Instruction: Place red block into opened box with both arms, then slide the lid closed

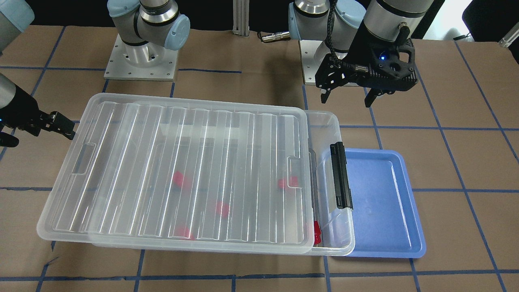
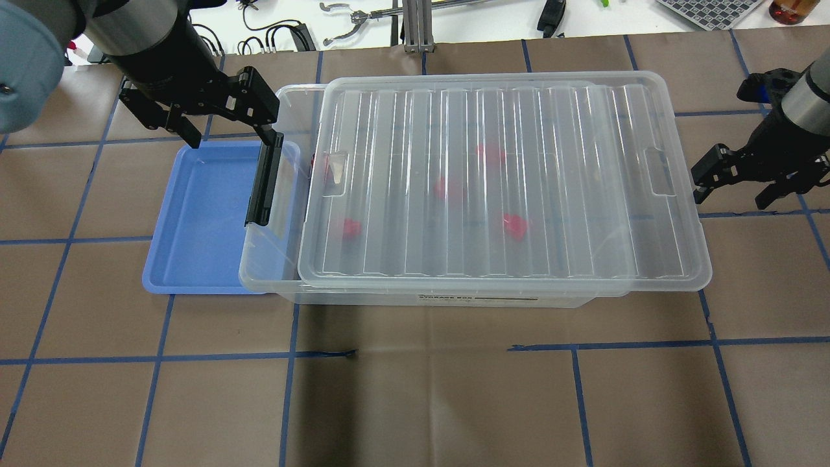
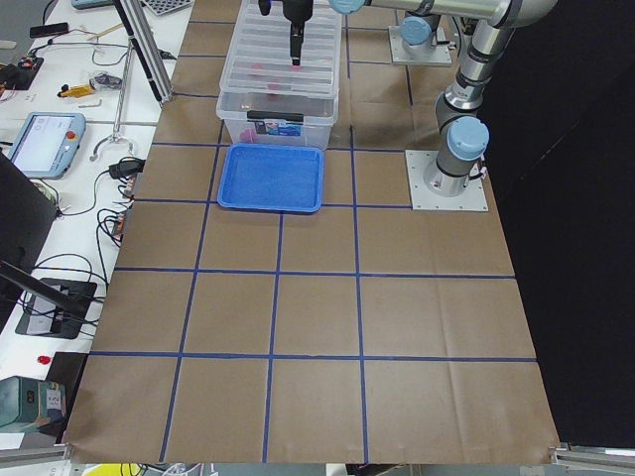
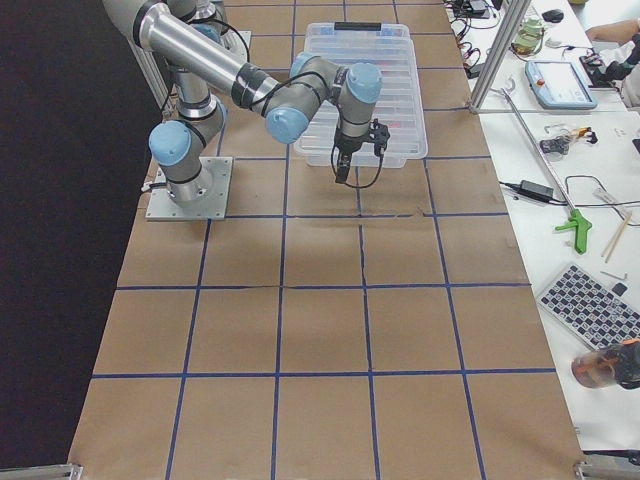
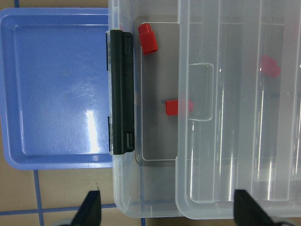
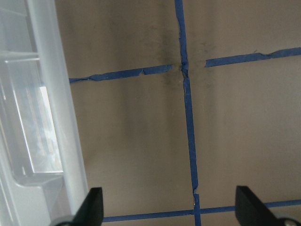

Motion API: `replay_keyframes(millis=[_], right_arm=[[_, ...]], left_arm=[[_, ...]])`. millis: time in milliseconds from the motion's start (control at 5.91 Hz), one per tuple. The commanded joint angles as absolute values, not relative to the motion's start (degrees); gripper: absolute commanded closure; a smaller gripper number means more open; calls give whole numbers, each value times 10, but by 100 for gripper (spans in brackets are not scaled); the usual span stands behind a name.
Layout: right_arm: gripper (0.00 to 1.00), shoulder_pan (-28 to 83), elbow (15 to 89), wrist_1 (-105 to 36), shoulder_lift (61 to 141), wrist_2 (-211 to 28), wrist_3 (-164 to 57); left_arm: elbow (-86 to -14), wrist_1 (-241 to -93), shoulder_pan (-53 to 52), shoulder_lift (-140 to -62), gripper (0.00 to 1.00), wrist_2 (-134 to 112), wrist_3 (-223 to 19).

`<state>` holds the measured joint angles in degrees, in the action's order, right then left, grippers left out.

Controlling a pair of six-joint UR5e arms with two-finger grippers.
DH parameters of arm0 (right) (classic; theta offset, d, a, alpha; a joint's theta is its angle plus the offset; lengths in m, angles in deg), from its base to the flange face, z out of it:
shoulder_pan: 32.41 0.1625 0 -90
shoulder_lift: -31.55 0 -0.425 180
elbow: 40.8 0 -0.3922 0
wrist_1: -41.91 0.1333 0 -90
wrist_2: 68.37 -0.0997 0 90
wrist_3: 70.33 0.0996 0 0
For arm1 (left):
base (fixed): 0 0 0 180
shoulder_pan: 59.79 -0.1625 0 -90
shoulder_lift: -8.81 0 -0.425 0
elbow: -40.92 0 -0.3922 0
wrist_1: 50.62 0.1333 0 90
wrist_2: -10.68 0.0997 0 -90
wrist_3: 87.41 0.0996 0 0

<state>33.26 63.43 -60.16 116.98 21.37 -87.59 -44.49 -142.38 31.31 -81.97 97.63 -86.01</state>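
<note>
The clear box [image 2: 258, 275] lies mid-table with the ridged lid [image 2: 519, 117] over most of it, leaving a strip uncovered at the black latch [image 2: 262, 185] end. Several red blocks lie inside. One red block [image 5: 149, 38] is in the uncovered strip, another [image 5: 178, 106] is half under the lid's edge, and others [image 2: 449, 189] show blurred through the lid. My left gripper [image 2: 230, 137] hangs open and empty above the latch end. My right gripper [image 2: 733, 194] is open and empty just beyond the lid's opposite short end, touching it.
A blue tray [image 2: 201, 214] with nothing in it lies against the box's latch end, partly under it. Brown paper with blue tape lines covers the table. Tools and cables lie on the benches beyond the table's edges.
</note>
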Motion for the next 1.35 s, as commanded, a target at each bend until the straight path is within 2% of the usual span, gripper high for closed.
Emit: replay_keyframes(millis=[0,1184], right_arm=[[0,352,634,-601,1170,214,-859],[0,380,634,-593,1172,192,-837]], left_arm=[[-445,-1424,313,-820,2,976,-860],[-445,-1424,314,-819,2,980,-859]])
